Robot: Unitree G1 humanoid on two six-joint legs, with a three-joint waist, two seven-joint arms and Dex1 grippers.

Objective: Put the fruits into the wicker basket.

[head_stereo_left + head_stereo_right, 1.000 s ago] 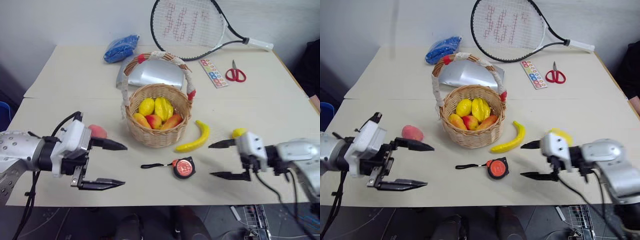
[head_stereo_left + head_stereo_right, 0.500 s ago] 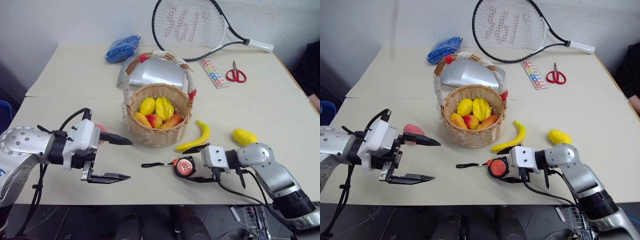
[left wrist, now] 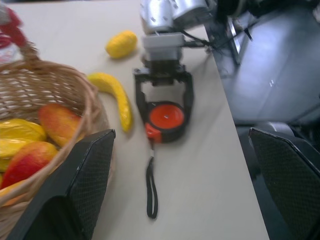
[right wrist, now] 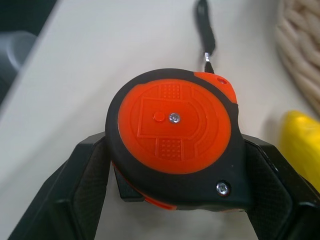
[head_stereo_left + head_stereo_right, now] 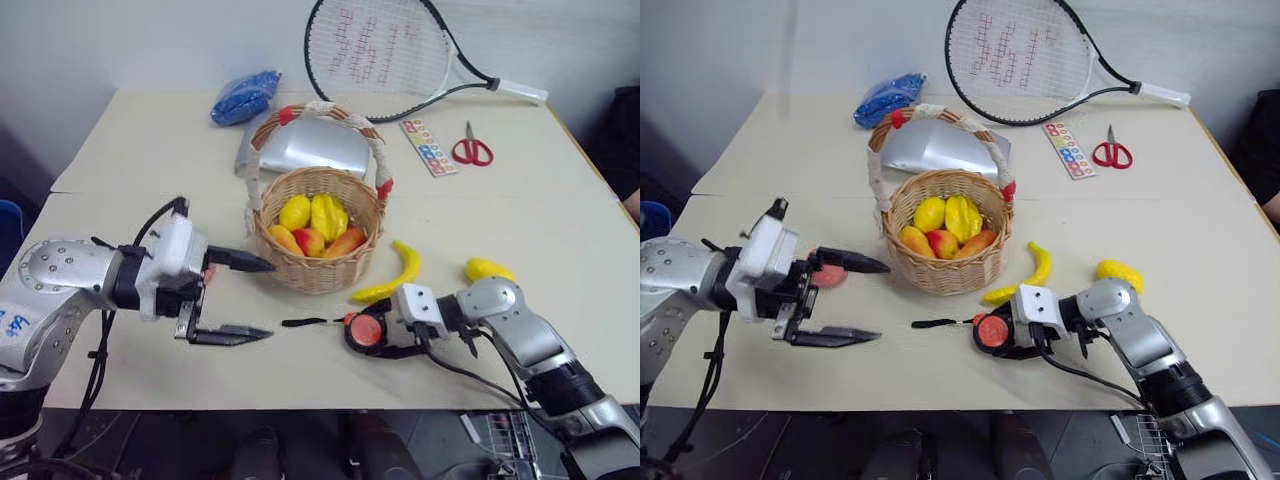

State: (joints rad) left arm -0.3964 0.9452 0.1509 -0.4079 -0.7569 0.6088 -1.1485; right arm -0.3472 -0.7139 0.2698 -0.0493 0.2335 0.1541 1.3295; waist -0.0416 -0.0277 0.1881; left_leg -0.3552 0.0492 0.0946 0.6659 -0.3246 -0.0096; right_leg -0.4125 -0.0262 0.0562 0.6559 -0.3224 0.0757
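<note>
Right gripper (image 4: 172, 200) clamped on tape measure (image 4: 175, 150).
Banana (image 5: 392, 274) and wicker basket (image 5: 318, 270) just beyond it; left gripper (image 5: 245, 297) spread wide, peach (image 5: 829, 275) on the table behind it.

The left gripper (image 5: 238, 298) hangs above the desk with its two black fingers spread wide apart, one above the other, pointing toward the robot's right. The right arm reaches in low, bent at the elbow. The right gripper (image 5: 366, 331) points to the robot's left, its fingers pressed against both sides of the tape measure (image 4: 172, 145).
</note>
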